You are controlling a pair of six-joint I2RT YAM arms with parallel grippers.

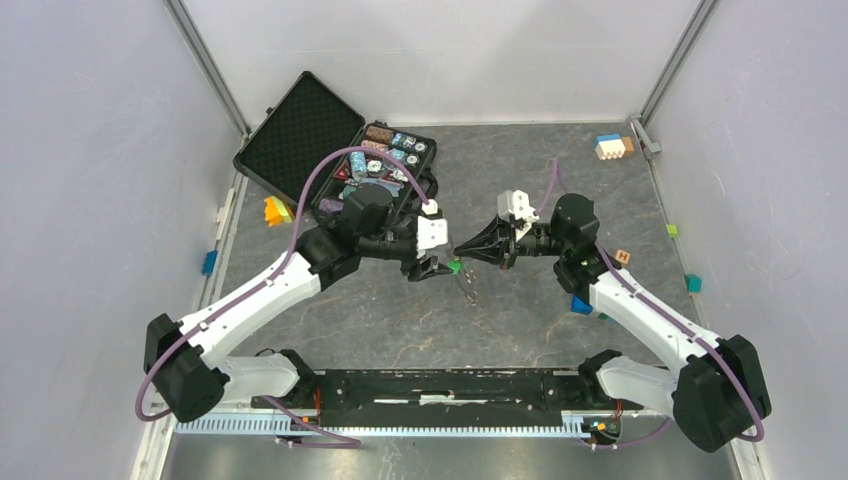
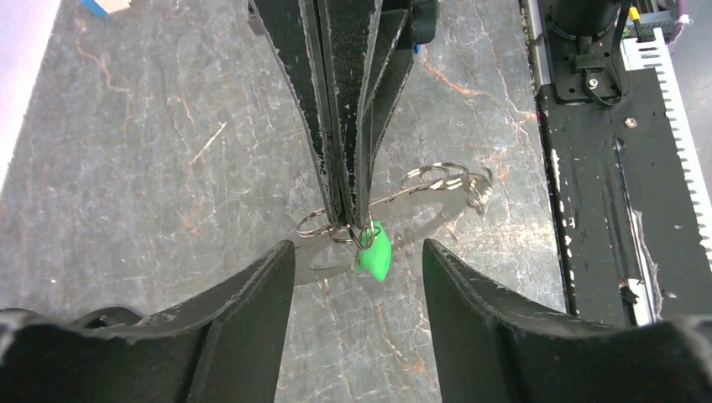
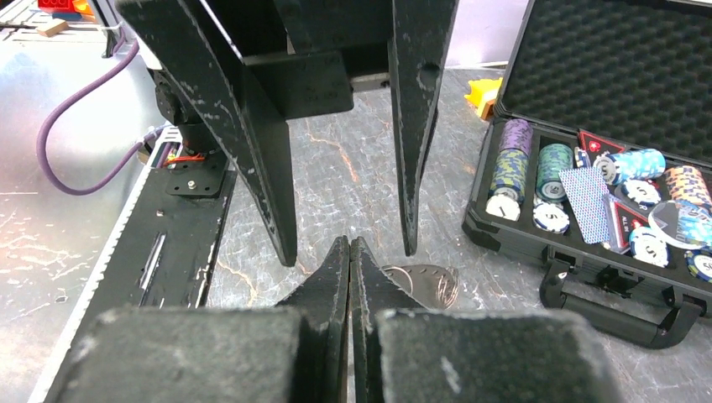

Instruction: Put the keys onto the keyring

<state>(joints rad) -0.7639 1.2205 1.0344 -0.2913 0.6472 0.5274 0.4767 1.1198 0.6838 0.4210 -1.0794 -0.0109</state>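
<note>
Right gripper (image 2: 348,214), shut tight on the keyring (image 2: 437,178) with the green key (image 2: 374,253) hanging, holds it above mid-counter, clear of every edge, evidently presenting it to the left gripper (image 1: 437,266), spread wide alongside.

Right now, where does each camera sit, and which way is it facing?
Top external: overhead from behind, looking down on the table; left arm and right arm show.
Left wrist: faces the right gripper shut on the keyring with the green key; own open fingers below.
Right wrist: faces the poker chip case; own shut fingers, left gripper beyond.
Shared: each wrist view shows the other arm's gripper.
</note>
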